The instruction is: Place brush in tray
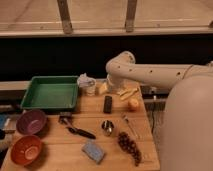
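Note:
The brush (76, 128) lies flat on the wooden table, left of centre, its blocky dark head toward the back left and its slim black handle pointing front right. The green tray (50, 92) sits at the table's back left, with nothing visible in it. My gripper (109, 86) is at the end of the white arm, well above the back middle of the table, right of the tray and well behind the brush. It holds nothing that I can see.
A purple bowl (31, 121) and an orange bowl (26, 148) stand front left. A black block (107, 103), a small can (106, 127), a blue sponge (93, 151), grapes (129, 145), an orange (133, 104) and a white cup (87, 84) are spread around.

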Robot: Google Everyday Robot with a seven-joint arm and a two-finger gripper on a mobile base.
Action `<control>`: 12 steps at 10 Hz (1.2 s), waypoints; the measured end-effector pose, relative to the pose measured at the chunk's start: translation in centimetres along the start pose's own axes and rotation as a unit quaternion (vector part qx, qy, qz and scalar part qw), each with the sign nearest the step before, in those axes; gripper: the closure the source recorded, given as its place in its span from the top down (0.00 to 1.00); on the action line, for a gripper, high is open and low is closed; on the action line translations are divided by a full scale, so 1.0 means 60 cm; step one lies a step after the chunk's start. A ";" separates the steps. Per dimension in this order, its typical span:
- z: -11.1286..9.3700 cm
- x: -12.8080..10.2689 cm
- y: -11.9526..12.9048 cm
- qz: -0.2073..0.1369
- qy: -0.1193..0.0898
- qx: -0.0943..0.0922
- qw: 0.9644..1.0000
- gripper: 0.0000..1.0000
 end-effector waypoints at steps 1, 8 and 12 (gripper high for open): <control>0.000 0.000 0.000 0.000 0.000 0.000 1.000 0.80; 0.010 0.020 0.076 -0.060 0.005 -0.048 0.997 0.80; 0.024 0.014 0.227 -0.151 0.009 -0.092 0.984 0.80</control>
